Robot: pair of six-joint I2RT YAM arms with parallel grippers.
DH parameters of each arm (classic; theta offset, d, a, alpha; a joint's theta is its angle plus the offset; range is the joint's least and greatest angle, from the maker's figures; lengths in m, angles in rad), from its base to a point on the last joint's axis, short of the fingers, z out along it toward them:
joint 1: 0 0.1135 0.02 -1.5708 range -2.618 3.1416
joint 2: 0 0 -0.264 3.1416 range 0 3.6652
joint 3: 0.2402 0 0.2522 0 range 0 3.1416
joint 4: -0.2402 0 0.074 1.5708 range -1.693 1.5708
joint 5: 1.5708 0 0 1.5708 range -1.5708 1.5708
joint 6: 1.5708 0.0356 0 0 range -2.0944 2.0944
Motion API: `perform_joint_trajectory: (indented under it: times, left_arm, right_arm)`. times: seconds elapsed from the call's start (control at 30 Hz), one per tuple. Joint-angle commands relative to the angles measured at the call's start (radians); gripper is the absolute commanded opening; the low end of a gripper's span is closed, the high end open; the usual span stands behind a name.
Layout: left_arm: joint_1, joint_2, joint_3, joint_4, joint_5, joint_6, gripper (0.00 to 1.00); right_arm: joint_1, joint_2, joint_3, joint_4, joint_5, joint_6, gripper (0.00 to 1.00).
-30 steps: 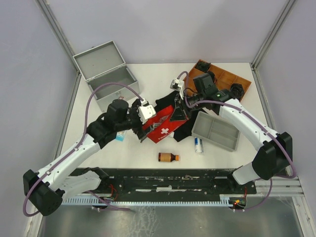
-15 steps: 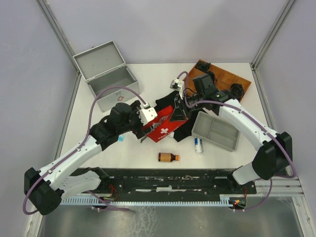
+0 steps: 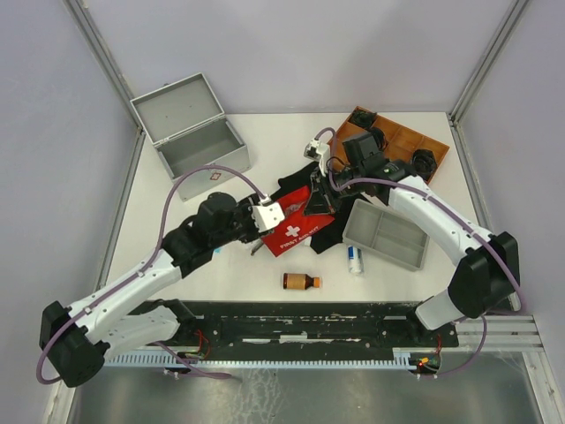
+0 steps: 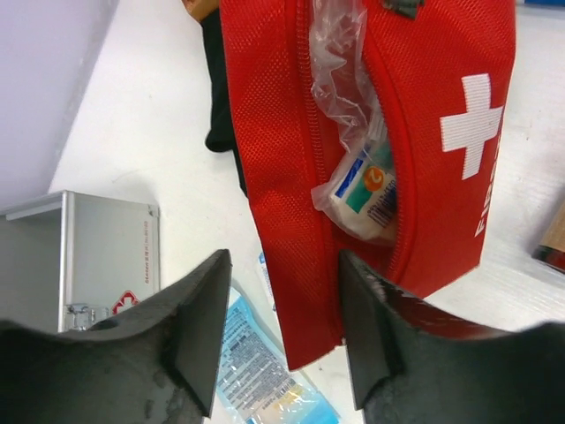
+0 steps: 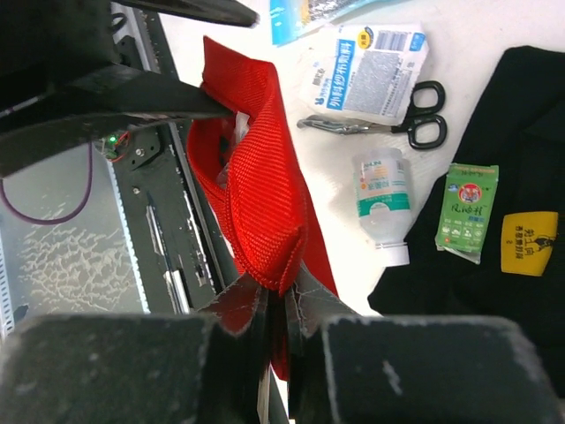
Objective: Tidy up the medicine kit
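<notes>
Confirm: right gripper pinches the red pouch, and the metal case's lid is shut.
Not shut: the top external view shows the metal case open, its lid raised. The right gripper does pinch the red pouch.

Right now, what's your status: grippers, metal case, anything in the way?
Right gripper shut on red pouch. Left gripper open at its unzipped mouth. Metal case lid open, far left. Scissors, packets loose beside pouch.
</notes>
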Motion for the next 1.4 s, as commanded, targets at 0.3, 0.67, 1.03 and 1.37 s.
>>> perform_joint_trajectory:
  times: [0.3, 0.67, 1.03, 1.37]
  left_arm:
    - [-0.003, -0.102, -0.021, 0.108, 0.067, 0.025, 0.43]
    - [0.142, -0.106, -0.040, 0.146, 0.243, -0.240, 0.87]
    - [0.264, 0.006, 0.047, 0.236, 0.390, -0.448, 1.00]
    - [0.485, 0.162, 0.029, 0.651, 0.868, -0.833, 0.98]
  right_arm:
    - [-0.004, 0.013, 0.037, -0.015, 0.103, -0.043, 0.10]
    - [-0.140, -0.093, -0.063, 0.147, -0.065, 0.069, 0.09]
    - [-0.283, -0.234, -0.241, 0.646, -0.091, 0.546, 0.08]
    - [-0.292, -0.262, -0.290, 0.905, -0.108, 0.752, 0.08]
